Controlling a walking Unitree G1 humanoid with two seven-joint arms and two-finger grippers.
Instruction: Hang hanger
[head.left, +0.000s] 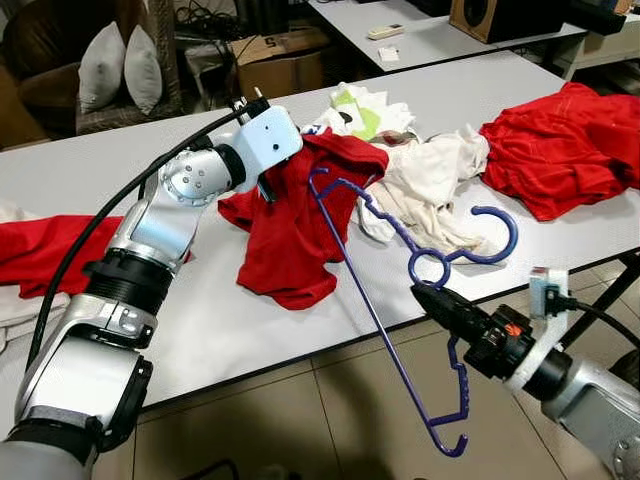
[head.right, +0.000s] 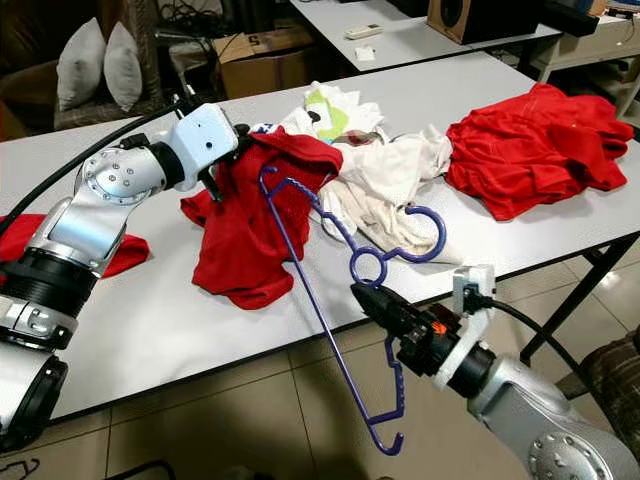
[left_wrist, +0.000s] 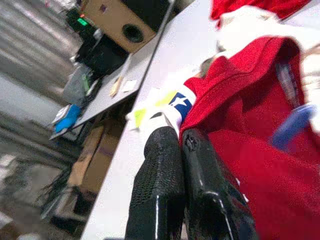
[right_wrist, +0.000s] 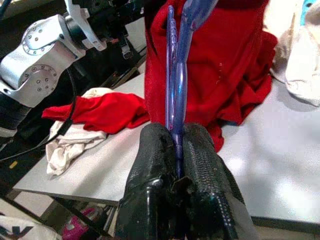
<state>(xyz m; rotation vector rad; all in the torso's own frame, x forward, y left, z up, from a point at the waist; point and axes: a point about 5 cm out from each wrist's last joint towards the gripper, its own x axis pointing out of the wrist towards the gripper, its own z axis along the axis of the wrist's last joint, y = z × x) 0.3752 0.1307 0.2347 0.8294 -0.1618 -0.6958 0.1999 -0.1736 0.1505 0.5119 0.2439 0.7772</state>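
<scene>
The surface (head.left: 250, 330) is stretching across the middle of the frame, with the floor below it. My left fingers (head.left: 262, 190), closed, are pinching a shirt (head.left: 290, 230) lying at the centre of the surface. My right fingers (head.left: 428, 297), at lower right before the surface's edge, are clamping a hanger (head.left: 385, 330); its hook is reaching over the surface to the right, its far arm is touching the shirt. A pale garment (head.left: 430, 180) is lying just right of the shirt, another garment (head.left: 560, 145) at upper right. Two cushions (head.left: 120, 65) are sitting at upper left, behind the surface.
</scene>
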